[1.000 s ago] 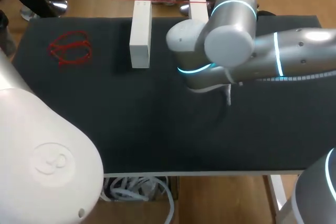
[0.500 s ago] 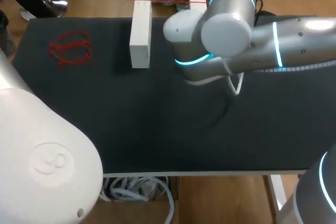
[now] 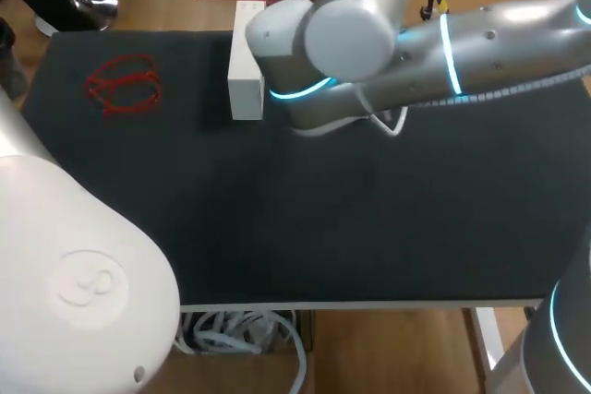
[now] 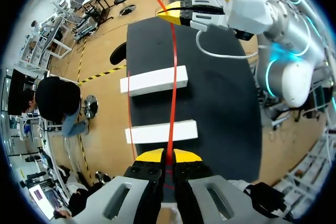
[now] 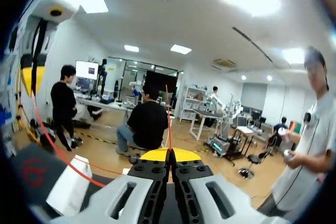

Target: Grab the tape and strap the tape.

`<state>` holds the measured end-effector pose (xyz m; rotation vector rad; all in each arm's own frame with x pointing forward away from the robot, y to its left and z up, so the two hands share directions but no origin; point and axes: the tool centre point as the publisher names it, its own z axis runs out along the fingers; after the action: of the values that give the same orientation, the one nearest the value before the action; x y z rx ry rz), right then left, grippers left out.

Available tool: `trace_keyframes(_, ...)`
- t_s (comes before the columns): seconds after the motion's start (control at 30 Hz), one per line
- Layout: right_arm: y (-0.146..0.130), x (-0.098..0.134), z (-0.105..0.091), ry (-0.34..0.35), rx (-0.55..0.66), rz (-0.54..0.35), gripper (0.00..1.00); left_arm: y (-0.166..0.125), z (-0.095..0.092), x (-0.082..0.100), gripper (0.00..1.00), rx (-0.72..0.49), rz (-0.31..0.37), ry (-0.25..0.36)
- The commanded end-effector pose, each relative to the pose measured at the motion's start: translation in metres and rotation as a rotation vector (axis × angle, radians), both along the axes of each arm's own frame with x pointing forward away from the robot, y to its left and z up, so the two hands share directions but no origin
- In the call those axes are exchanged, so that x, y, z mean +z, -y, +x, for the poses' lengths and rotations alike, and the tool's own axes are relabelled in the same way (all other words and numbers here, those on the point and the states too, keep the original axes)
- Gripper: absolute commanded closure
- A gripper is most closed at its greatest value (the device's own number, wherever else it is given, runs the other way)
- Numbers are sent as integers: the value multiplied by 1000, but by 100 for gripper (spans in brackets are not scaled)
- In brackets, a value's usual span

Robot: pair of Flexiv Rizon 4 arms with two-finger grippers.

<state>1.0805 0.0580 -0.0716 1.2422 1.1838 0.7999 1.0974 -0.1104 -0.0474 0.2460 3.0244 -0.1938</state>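
Across the worktop (image 4: 226,108), the red tape (image 4: 172,77) stretches over two white blocks (image 4: 154,80), pinched between left fingers (image 4: 149,157) and right fingers (image 4: 176,13); grabbing seems done (strapping apparently remains).

We find the left block (image 3: 247,57) toward the rear of the table (image 3: 369,228), with the right block (image 4: 154,80) parallel beside it, under our right arm (image 3: 443,43). The tape strand (image 4: 172,77) crosses both blocks, well above them, between our left gripper (image 4: 168,156) and right gripper (image 4: 169,14). A tape coil (image 3: 122,85) lies well left of the blocks.
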Motion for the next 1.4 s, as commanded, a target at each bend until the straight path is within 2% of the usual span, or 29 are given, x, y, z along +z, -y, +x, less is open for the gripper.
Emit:
trace_keyframes(0.03,-6,1,2,-78,75,-621,100,0,0,1,100,1,3,-1)
trace_keyframes(0.1,-8,0,2,-109,105,-677,100,0,0,1,100,1,3,-1)
trace_keyframes(0.27,-16,1,2,-101,179,-799,100,0,0,1,100,1,3,-1)
trace_keyframes(0.4,-25,4,2,-95,234,-830,100,0,0,1,100,1,3,-1)
trace_keyframes(0.53,-30,6,2,-74,268,-923,100,0,0,1,100,1,3,-1)
trace_keyframes(0.6,-34,8,3,-67,275,-918,100,0,0,1,100,1,3,-1)
trace_keyframes(0.67,-38,10,3,-54,298,-968,100,0,0,1,100,1,3,-1)
trace_keyframes(0.77,-44,10,3,-52,327,-988,100,0,0,1,100,1,3,-1)
trace_keyframes(0.87,-50,9,2,-70,343,-1034,100,0,0,1,100,1,3,-1)
trace_keyframes(1.03,-53,12,4,-103,283,-1084,100,0,0,1,100,1,3,-1)
trace_keyframes(1.17,-54,12,6,-121,239,-1059,100,0,0,1,100,1,3,-1)
trace_keyframes(1.23,-54,13,6,-96,221,-1027,100,0,0,1,100,1,3,-1)
trace_keyframes(1.27,-53,15,7,-67,217,-997,100,0,0,1,100,1,3,-1)
trace_keyframes(1.33,-52,19,6,-33,206,-870,100,0,0,1,100,1,3,-1)
trace_keyframes(1.4,-52,19,6,-33,206,-870,100,0,0,1,100,1,3,-1)
